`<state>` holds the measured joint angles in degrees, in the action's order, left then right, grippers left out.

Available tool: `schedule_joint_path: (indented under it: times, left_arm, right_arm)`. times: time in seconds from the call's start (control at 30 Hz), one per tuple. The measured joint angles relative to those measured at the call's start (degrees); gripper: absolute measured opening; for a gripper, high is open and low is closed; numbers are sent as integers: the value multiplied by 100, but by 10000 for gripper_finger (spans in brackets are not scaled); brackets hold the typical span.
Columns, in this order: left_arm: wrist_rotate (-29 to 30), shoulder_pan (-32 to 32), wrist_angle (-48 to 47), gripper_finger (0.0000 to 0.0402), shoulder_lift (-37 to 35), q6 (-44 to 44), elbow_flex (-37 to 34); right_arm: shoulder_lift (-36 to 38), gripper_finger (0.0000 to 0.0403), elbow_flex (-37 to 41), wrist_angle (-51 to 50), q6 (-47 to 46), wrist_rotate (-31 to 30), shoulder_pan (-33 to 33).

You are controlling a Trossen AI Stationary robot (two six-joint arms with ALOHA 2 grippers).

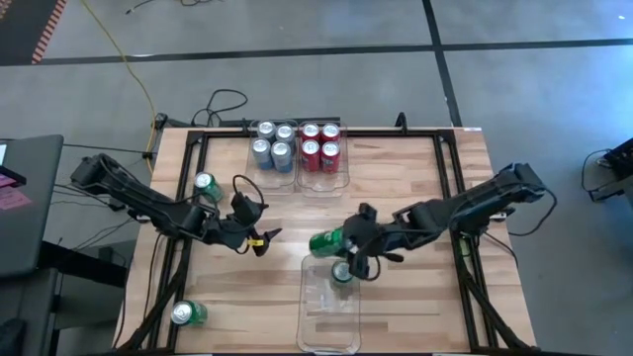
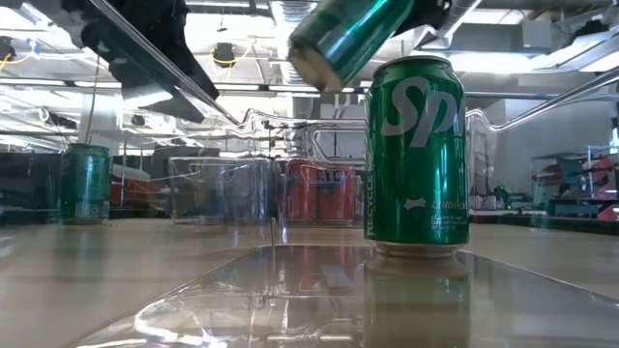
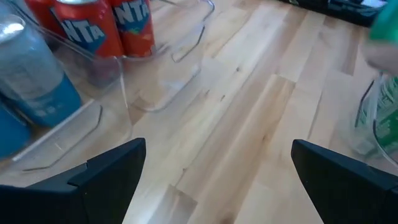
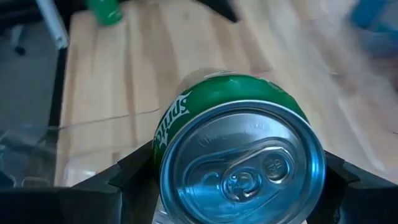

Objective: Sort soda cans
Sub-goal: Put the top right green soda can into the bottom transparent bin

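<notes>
Clamped across the barrel of a green Sprite can in the right gripper, long axis tipped nearly level, above the near clear bin's far end, just beside the upright green can inside. Left gripper spread, empty, farther off.

Green, red, silver-blue soda cans

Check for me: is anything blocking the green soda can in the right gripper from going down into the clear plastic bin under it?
Partly. One upright green can already stands at the clear plastic bin's far end, beneath the held green soda can in the right gripper. The rest looks free.
</notes>
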<state>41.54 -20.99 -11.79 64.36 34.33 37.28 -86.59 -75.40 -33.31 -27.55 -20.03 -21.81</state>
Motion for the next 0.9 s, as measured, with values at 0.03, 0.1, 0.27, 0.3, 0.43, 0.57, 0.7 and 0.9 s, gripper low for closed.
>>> schedule_joint_path:
  times: [0.03, 0.1, 0.27, 0.3, 0.43, 0.57, 0.7, 0.9]
  left_arm:
    - [-38, -4, 18, 398, 29, 2, 0]
    - [-101, -17, 80, 398, 50, 2, 0]
    - [-256, -26, 147, 398, 46, -46, 7]
    - [-295, -26, 151, 398, 46, -48, 7]
    - [-457, -26, 150, 398, 46, -57, 7]
    - [-546, -26, 196, 398, 46, -61, 7]
    - [-547, -32, 216, 398, 46, -65, 7]
    - [-546, -114, 223, 398, 46, -66, 7]
  right_arm:
    - [-112, 304, 0, 121, 89, 54, -33]
    - [-340, 304, -32, 352, 333, 66, -130]
    - [-1030, 304, -615, 290, 1000, 101, -453]
    - [-1181, 304, -792, 176, 1123, 114, -515]
    - [-1784, 304, -1547, -566, 1353, 248, -631]
    - [-2396, 304, -2371, -1472, 1367, 270, -633]
    - [-2987, 304, -3109, -2279, 1366, 274, -602]
    - [-3673, 304, -3954, -3234, 1364, 471, -464]
